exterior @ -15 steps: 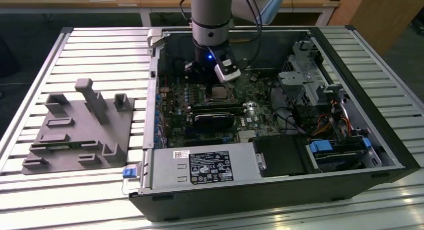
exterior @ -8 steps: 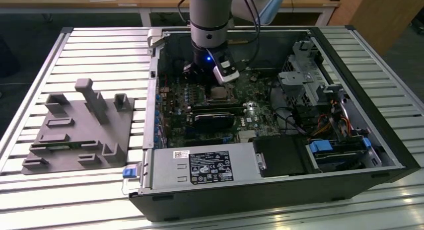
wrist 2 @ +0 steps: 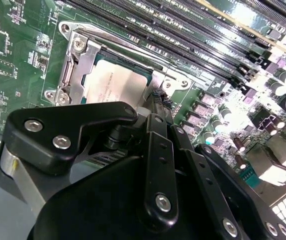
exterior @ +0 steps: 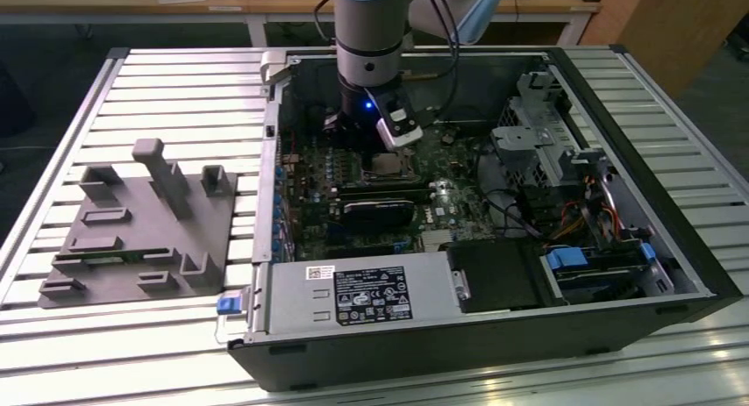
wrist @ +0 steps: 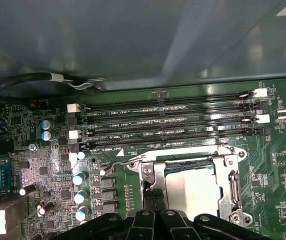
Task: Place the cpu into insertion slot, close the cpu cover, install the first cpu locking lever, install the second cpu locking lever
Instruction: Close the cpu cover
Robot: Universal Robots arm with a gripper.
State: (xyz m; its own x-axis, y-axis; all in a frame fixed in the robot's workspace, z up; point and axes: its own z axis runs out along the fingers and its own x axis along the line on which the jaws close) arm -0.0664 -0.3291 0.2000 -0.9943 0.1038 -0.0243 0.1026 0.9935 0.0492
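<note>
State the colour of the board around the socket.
The flat circuit board is green; first wrist view shows it best.

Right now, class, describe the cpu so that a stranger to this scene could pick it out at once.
Inside the open computer case, find the green motherboard and its long black memory slots. Beside them lies the silvery-rimmed insertion slot; the cpu is the flat, dull silver-grey square in it, unlike the long, narrow black neighbours.

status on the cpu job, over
gripper low at the edge of the cpu cover. cpu seated, cover down flat around it. no obstruction seen; memory slots alongside, apart from the gripper.
</note>
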